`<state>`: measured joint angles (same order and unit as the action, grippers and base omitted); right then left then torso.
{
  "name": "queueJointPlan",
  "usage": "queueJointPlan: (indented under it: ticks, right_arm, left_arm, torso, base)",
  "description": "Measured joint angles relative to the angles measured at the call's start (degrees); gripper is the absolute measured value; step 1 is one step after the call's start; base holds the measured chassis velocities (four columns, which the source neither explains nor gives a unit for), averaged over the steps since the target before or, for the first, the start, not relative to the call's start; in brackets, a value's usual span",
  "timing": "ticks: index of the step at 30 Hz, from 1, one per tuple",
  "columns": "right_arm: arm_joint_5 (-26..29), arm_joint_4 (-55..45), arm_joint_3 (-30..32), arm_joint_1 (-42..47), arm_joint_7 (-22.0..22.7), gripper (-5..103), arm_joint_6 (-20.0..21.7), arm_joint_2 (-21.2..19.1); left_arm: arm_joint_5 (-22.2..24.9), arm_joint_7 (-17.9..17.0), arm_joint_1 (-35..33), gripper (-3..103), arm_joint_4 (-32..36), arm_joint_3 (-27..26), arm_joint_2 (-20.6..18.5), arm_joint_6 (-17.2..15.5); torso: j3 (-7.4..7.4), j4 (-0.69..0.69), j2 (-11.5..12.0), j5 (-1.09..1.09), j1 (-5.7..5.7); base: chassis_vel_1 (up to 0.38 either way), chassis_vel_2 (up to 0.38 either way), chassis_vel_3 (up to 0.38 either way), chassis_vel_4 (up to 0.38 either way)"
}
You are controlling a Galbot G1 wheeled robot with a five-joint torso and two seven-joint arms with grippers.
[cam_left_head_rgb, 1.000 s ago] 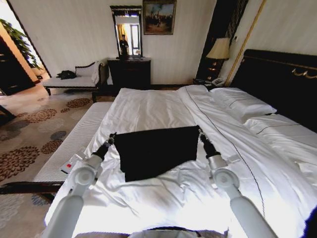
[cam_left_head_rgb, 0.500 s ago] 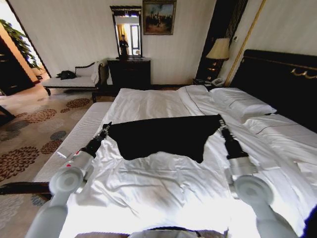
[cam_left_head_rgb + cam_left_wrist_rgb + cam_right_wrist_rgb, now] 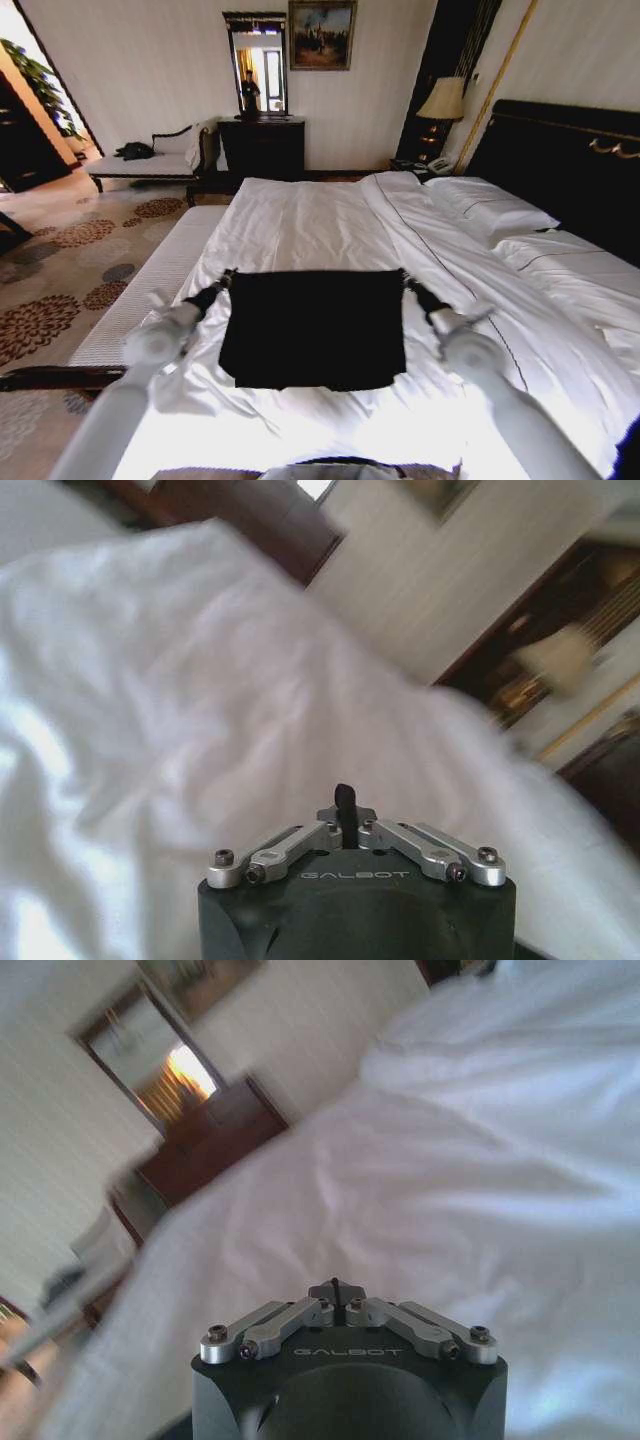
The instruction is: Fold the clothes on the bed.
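— So, where is the black short-sleeved soft-fabric T-shirt (image 3: pixel 312 328) right now?

— Near the foot half of the large double bed with white sheets and a tall dark wooden headboard (image 3: pixel 300 215). It hangs as a nearly square dark panel, its top edge stretched level between the two arms, its lower edge reaching down to the rumpled white duvet.

— Why is it held that way?

— My reading: pinching the two upper corners and pulling them apart keeps the cloth taut and flat, so it can be laid down without creases. A limp shirt folds badly.

— And the claws?

— The left gripper (image 3: pixel 226 277) sits at the shirt's upper left corner, the right gripper (image 3: pixel 404 277) at the upper right, roughly level with each other. In the left wrist view the left gripper (image 3: pixel 345 802) has its linkage drawn in and a thin strip of black cloth pinched upright between the fingers, so it is clamped on the shirt. The right wrist view shows the right gripper (image 3: pixel 335 1288) likewise drawn together, with a small dark tip caught between the fingers; I judge that clamped on the shirt too.

— Anything around it?

— White pillows (image 3: pixel 490 212) lie well apart, by the headboard. A narrow white-cushioned bench (image 3: pixel 150 285) runs along the bed's left side.

— How far along?

— Judging by the squarish shape, it looks partly folded; lettering isn't visible.
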<state>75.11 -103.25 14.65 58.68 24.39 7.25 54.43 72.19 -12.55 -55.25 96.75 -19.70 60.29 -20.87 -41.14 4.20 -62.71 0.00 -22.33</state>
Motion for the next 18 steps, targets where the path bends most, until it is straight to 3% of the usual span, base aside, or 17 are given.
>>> queueJointPlan:
  ticks: [5,11,18]
  right_arm:
    - [-2.7,13.6,-5.2,-6.4,-3.2,0,-0.4,2.8]
    - [-3.2,17.3,-4.2,-7.2,-6.1,0,-1.5,3.3]
    - [-3.6,19.4,-2.5,-7.7,-13.8,0,-6.2,3.8]
  left_arm:
    - [-6.6,3.3,7.2,2,-12.8,3.3,4.4,2.2]
    - [-7.6,6.6,7.5,2,-14.8,2.0,5.2,4.6]
    - [-8.5,9.5,0.5,2,-12.0,-1.4,6.7,8.5]
  torso:
    - [0.01,0.02,0.0,0.0,0.0]
    - [0.03,0.02,0.0,0.02,0.02]
    - [0.04,0.0,0.0,0.0,0.04]
  base:
    - [0.0,0.0,0.0,0.0]
    - [0.0,0.0,0.0,0.0]
    - [0.0,0.0,0.0,0.0]
